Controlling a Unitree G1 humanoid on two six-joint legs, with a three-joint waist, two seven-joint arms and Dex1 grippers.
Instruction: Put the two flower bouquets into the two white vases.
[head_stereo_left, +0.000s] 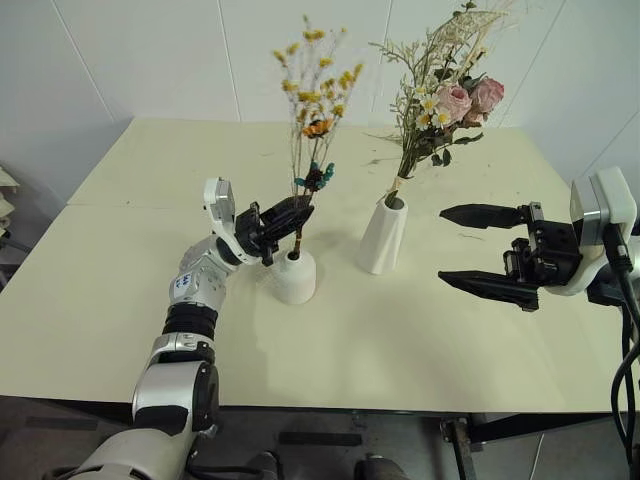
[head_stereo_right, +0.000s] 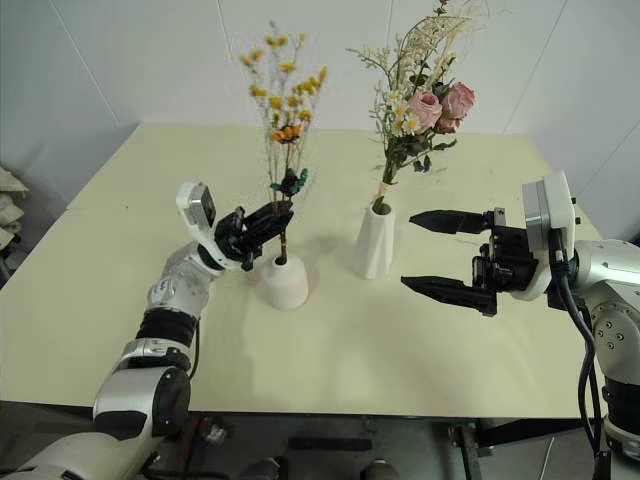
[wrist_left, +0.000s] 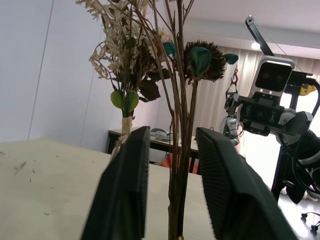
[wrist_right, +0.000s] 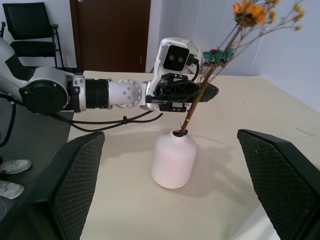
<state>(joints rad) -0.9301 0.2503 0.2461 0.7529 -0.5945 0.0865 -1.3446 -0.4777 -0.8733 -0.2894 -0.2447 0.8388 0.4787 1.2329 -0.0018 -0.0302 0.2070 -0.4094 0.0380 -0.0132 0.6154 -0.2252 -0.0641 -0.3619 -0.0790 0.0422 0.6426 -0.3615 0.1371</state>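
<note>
Left wrist view: the left hand (head_stereo_left: 283, 218), half open, straddles the upright yellow bunch (head_stereo_left: 312, 110) stems above the round vase (head_stereo_left: 294, 276); it grips nothing.

A pale cream table (head_stereo_left: 120, 300) is carrying two matte white vases. A short rounded vase (head_stereo_left: 295, 277) is standing near the middle, and a tall tapered vase (head_stereo_left: 383, 236) is standing just to its right, apart from it. Small dried twig scraps (head_stereo_left: 378, 160) are lying scattered on the far part of the surface.
</note>
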